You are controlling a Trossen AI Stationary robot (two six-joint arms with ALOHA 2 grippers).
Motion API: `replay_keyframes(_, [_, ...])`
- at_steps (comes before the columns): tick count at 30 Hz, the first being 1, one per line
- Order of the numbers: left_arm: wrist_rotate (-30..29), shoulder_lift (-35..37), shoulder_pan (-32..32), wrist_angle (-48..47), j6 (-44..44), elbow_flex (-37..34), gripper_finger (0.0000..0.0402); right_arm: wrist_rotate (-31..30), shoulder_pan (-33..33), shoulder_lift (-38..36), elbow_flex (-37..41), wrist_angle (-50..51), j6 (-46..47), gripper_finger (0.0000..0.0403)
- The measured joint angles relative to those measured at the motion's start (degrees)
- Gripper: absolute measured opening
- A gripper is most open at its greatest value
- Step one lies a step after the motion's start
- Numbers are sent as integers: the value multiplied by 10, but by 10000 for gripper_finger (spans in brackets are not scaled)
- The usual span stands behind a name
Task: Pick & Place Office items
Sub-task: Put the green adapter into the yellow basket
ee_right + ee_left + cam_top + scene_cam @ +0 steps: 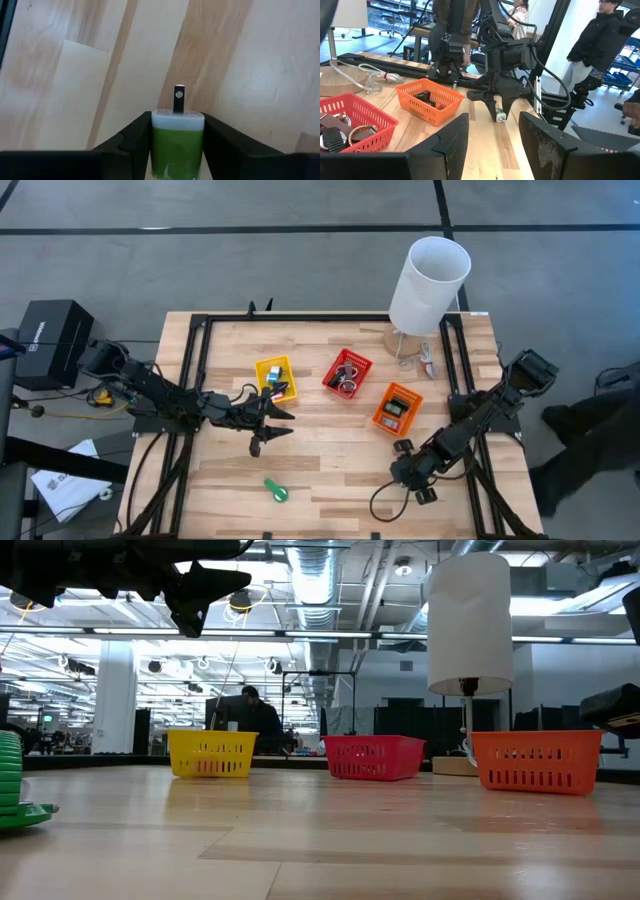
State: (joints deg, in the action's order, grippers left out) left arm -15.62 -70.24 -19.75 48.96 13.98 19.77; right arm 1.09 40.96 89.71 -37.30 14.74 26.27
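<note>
My right gripper points steeply down at the table's near right, shut on a small green-and-white plug with one metal prong showing. The left wrist view shows that plug at the fingertips, close to the tabletop. My left gripper hovers level above the table's middle left, just in front of the yellow bin. It is open, with nothing between its fingers. Another green item lies flat on the table near the front edge. My right gripper pinches the plug's green body by its two opposite sides between its two fingers. The fingers slant down from above. The white end with the prong points away from the wrist toward the tabletop; whether it rests on the wood I cannot tell.
The yellow bin, a red bin and an orange bin, each with small items inside, stand in a row across the table's middle. A tall white cylinder on a wooden base stands at the far right. People stand beyond the table.
</note>
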Motion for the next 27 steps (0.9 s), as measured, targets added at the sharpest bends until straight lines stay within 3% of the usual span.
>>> replay_keyframes(5, [8, 0, 0, -1, 0, 0, 170, -8, -19, 4, -22, -4, -46, 143])
replay_keyframes(8, [10, 0, -2, -1, 0, 0, 170, -15, -44, 3, -27, -8, -41, 125])
replay_keyframes(15, [10, 0, -21, 0, -34, 0, 170, -10, -121, 3, -47, -51, -27, 125])
replay_keyframes(19, [9, 0, -36, 1, -98, 0, 170, -7, -168, 2, -72, -104, -27, 134])
replay_keyframes(27, [-6, 0, -42, 17, -298, 1, 171, 77, -248, 1, -140, -109, -22, 129])
